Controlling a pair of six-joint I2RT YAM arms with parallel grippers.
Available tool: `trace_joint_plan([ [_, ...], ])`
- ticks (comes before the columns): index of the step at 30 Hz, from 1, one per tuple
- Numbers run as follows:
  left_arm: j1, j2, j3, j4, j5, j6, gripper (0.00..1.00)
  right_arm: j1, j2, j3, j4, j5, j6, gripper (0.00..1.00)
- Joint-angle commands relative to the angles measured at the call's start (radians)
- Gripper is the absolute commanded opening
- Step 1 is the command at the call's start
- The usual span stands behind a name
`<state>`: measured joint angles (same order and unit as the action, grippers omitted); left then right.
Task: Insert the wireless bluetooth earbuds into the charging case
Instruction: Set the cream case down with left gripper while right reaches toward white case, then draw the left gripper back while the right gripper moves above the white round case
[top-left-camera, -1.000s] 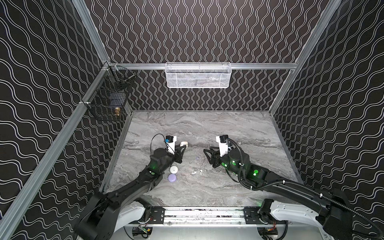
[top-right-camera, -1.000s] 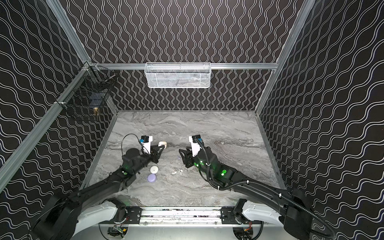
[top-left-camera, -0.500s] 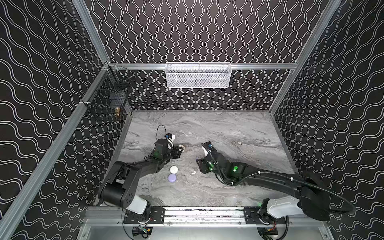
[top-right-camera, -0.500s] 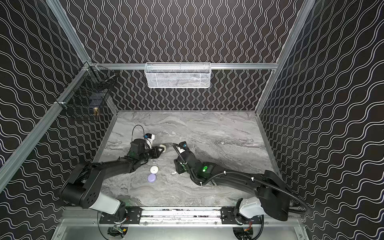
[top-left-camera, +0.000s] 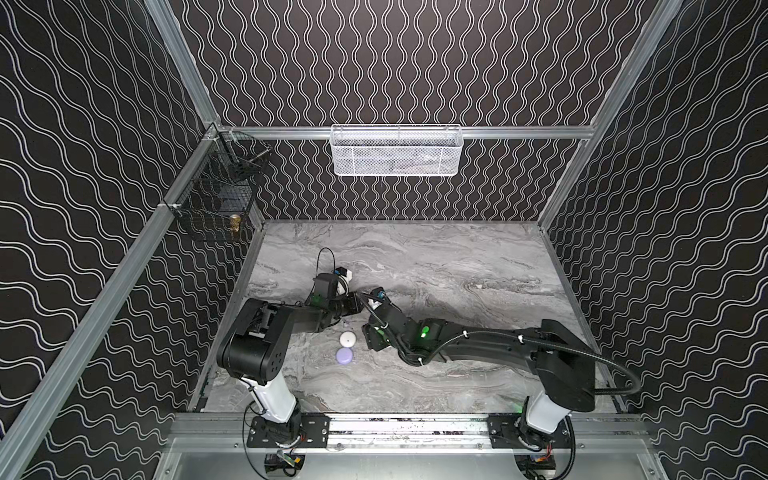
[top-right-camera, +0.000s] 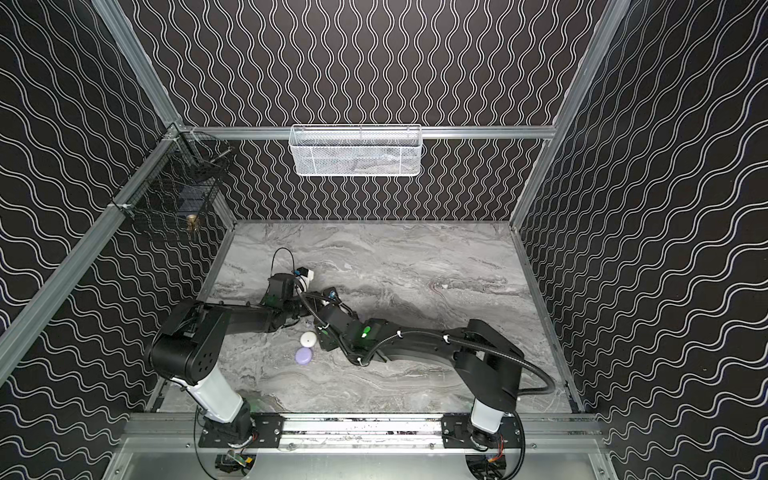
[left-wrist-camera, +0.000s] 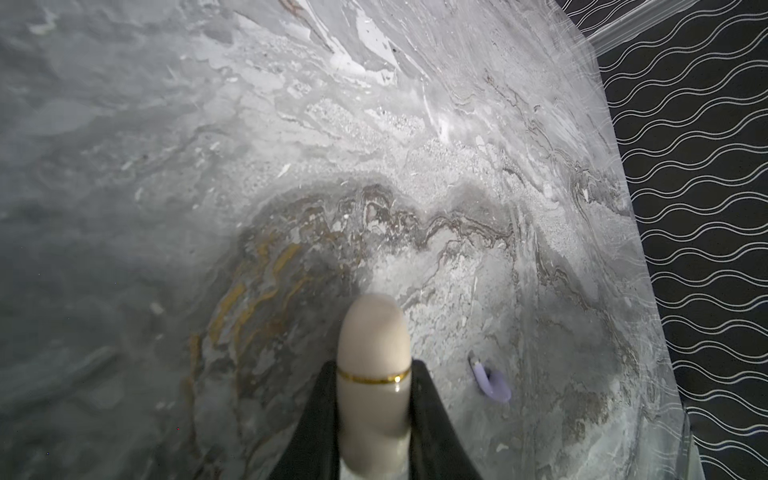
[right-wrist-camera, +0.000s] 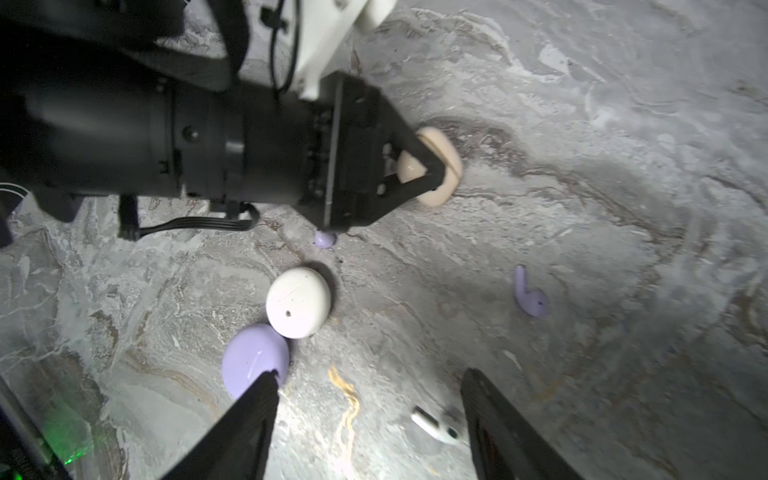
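Where the left gripper (left-wrist-camera: 374, 376) ends, its two black fingers are pressed tight on the cream case (left-wrist-camera: 373, 332), which stands on edge between them. A thin gold band (left-wrist-camera: 374, 379) goes around this case. The case is blurred and cut off by the frame edge, so any small print on it cannot be read.

The right gripper (right-wrist-camera: 369, 374) has its jaws wide apart and holds nothing; only the finger ends come into its wrist view. A white earbud (right-wrist-camera: 436, 428) lies on the table (right-wrist-camera: 582, 208) between them, just beside one finger, and it is blurred. The lavender case (right-wrist-camera: 253, 359) is partly hidden behind the other finger. The white case (right-wrist-camera: 298, 301) touches it, or nearly so, and shows only a small dark dot and a fine scratch.

One lavender earbud (right-wrist-camera: 530, 297) lies free on the table, well apart from the cases. A second lavender earbud (right-wrist-camera: 325, 240) is mostly hidden under the body of the left gripper.

In both top views the white case (top-left-camera: 347, 339) and the lavender case (top-left-camera: 344, 355) lie low in the frame, a little left of centre. There the arms cover the fingertips of both grippers. At the upper left hangs a black basket (top-left-camera: 216, 203), and its contents are hard to make out.
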<state>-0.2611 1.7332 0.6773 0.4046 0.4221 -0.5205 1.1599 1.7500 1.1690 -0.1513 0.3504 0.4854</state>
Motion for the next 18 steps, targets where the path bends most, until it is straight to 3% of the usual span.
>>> trace_joint_plan([
  [1, 0.008, 0.036, 0.025, -0.107, -0.055, 0.020, 0.31, 0.003, 0.034, 0.033, -0.029, 0.018, 0.033, 0.75],
  [3, 0.018, 0.037, 0.019, -0.100, -0.061, 0.019, 0.41, 0.002, 0.052, 0.049, -0.030, 0.011, 0.031, 0.78],
  [4, 0.025, 0.020, -0.003, -0.084, -0.077, 0.012, 0.53, 0.003, 0.059, 0.058, -0.035, 0.006, 0.029, 0.80],
  [6, 0.032, -0.028, -0.039, -0.057, -0.106, 0.011, 0.65, 0.006, 0.065, 0.064, -0.027, 0.000, 0.024, 0.86],
  [8, 0.034, -0.076, -0.047, -0.081, -0.138, 0.031, 0.74, 0.006, 0.075, 0.068, -0.022, -0.003, 0.028, 0.91],
  [11, 0.034, -0.142, -0.071, -0.074, -0.172, 0.040, 0.83, 0.016, 0.110, 0.113, -0.067, 0.016, 0.046, 0.92],
  [14, 0.039, -0.223, -0.111, -0.065, -0.224, 0.042, 0.85, 0.032, 0.166, 0.178, -0.124, 0.025, 0.059, 0.92],
  [18, 0.048, -0.401, -0.190, -0.090, -0.385, 0.036, 0.88, 0.037, 0.224, 0.226, -0.150, 0.022, 0.072, 0.91],
])
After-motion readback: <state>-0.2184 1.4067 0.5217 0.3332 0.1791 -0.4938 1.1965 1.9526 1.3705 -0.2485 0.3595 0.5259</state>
